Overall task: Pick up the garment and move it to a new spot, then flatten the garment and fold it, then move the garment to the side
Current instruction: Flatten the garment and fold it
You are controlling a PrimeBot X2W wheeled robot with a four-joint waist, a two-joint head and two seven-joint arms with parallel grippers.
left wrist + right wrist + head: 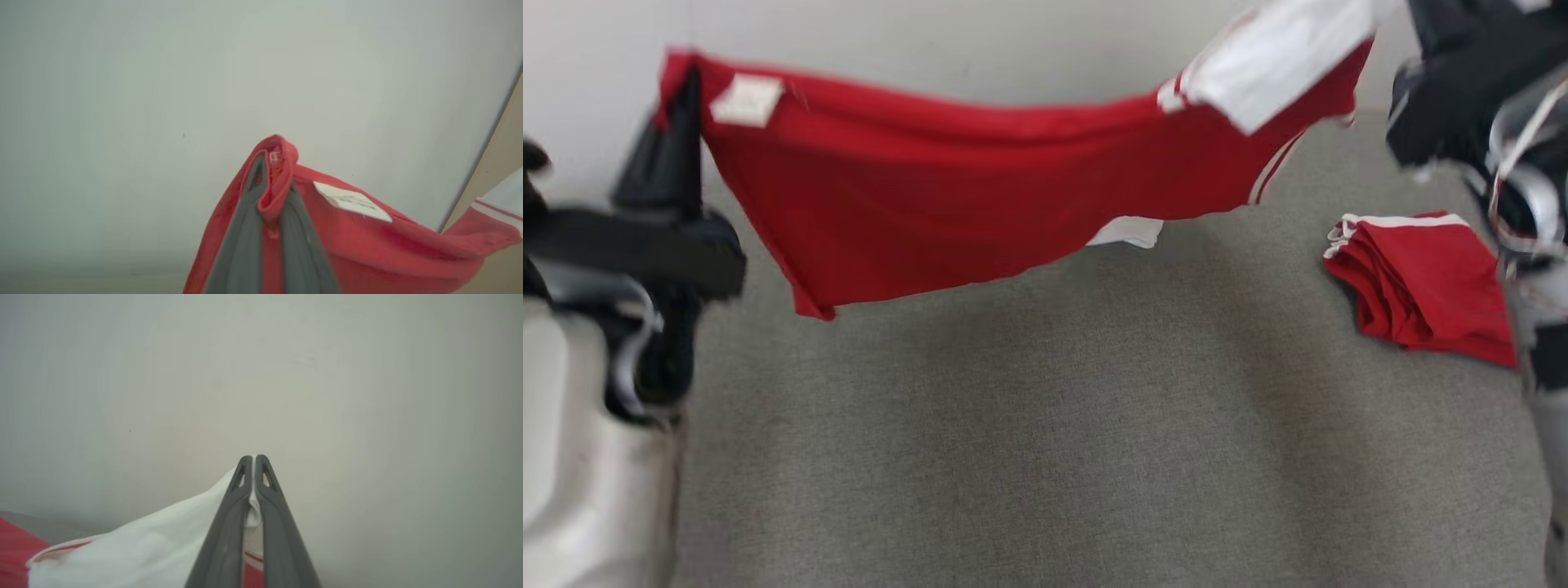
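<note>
Head view: holding red garment point(980, 196) stretched in air over far edge of bench point(1045, 457).
Clamped at left corner by left gripper point(689, 90), fingers point(245, 228) pressed together on bunched red hem just beside white label point(746, 100); clamped at right end by right gripper point(254, 459), closed tight on white panel point(1274, 65). Sagging in middle, not touching bench. White stripes point(1270, 171) hanging below panel. Lying near right edge of bench, well apart: folded red pile point(1421, 286).
</note>
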